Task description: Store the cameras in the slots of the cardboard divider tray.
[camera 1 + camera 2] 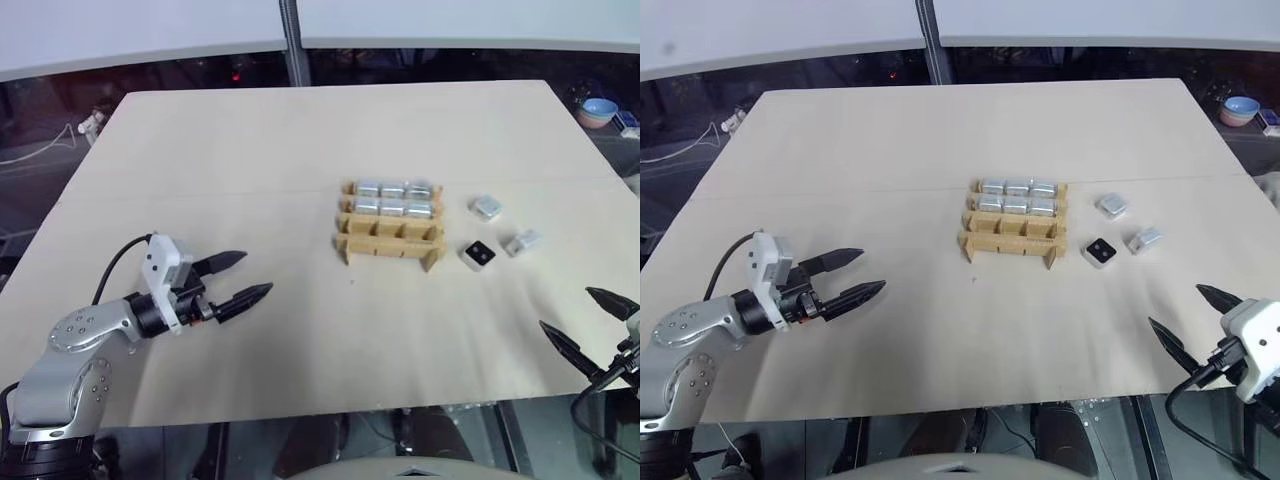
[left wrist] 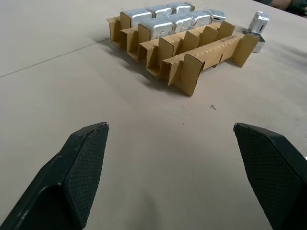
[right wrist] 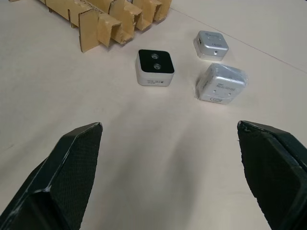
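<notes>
Hovering wide apart, empty: left pincer (image 1: 243,278), right pincer (image 1: 590,325) | camera (image 3: 220,84) label unreadable

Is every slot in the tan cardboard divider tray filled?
No, the tan cardboard divider tray has its nearest row empty, and three silver-grey cameras lie loose beside it.

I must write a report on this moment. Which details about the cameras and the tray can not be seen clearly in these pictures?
- Stored cameras: head views show six silver tops; the cardboard divider tray walls hide their lens faces.
- Two loose cameras: printing on their faces too small to read, right wrist view.
- Third loose camera: black face up; its label too small.
- Nearest row's slot floors: hidden behind the front strip, left wrist view.
</notes>
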Robot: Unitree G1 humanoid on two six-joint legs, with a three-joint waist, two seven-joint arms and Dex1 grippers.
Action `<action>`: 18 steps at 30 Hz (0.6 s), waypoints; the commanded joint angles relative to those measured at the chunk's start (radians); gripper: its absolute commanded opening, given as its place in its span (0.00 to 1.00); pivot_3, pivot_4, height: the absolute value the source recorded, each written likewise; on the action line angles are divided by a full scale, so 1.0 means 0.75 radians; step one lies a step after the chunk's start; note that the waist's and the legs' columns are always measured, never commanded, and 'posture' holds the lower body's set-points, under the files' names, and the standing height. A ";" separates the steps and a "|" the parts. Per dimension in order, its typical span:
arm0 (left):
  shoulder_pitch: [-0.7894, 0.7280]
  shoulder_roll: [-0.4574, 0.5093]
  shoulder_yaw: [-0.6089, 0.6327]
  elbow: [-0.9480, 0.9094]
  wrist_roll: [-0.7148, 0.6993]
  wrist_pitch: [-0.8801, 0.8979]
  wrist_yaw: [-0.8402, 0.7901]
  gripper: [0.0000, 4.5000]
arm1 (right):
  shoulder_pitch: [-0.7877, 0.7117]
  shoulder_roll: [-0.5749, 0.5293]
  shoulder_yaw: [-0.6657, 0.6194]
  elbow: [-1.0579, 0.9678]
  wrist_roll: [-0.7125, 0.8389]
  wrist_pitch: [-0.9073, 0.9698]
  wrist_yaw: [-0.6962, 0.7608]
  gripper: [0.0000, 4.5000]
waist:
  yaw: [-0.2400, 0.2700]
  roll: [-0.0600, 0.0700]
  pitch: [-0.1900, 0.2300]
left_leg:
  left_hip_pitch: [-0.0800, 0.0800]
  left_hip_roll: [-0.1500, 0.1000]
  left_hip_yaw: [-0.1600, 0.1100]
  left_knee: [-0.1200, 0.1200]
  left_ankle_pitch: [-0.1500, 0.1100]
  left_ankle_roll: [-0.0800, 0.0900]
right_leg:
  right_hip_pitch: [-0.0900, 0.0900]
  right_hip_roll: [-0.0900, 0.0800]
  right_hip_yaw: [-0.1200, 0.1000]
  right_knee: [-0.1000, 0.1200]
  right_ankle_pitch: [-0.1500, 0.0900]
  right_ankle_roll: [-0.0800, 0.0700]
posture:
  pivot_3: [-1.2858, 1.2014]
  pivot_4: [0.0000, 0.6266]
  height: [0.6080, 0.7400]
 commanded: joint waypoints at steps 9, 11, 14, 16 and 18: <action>-0.137 -0.059 0.047 -0.118 -0.270 0.005 -0.096 0.96 | -0.158 -0.162 -0.021 0.060 0.020 0.076 0.012 1.00 | 0.000 0.000 0.001 | -0.001 0.000 -0.001 0.000 0.000 0.000 | -0.001 0.000 -0.001 0.000 0.000 0.000 | 0.52 0.24 1.00; -0.143 -0.037 0.029 -0.180 -0.363 0.061 -0.171 0.96 | -0.225 -0.269 -0.005 0.145 0.009 0.051 0.105 1.00 | -0.006 -0.003 0.002 | -0.002 0.000 0.000 0.001 0.000 0.000 | -0.001 0.000 0.000 0.000 0.000 0.000 | 0.52 0.24 1.00; -0.175 0.003 -0.018 -0.237 -0.393 0.074 -0.269 0.96 | -0.435 -0.498 0.129 0.425 -0.094 -0.115 0.293 1.00 | -0.010 -0.003 0.003 | -0.001 0.000 0.002 0.002 0.000 0.001 | -0.001 0.000 0.001 -0.001 0.000 0.000 | 0.52 0.24 1.00; -0.202 0.025 -0.048 -0.259 -0.396 0.062 -0.331 0.96 | -0.651 -0.614 0.273 0.638 -0.152 -0.216 0.405 1.00 | -0.024 0.000 0.006 | 0.001 0.000 0.005 0.001 0.000 0.001 | 0.000 0.000 0.002 0.000 0.000 0.000 | 0.52 0.24 1.00; -0.222 0.042 -0.073 -0.261 -0.374 0.040 -0.386 0.96 | -0.889 -0.665 0.450 0.857 -0.260 -0.379 0.491 1.00 | -0.031 0.001 0.007 | 0.001 0.000 0.005 0.001 0.000 0.001 | 0.001 0.000 0.001 0.000 0.000 0.000 | 0.52 0.24 1.00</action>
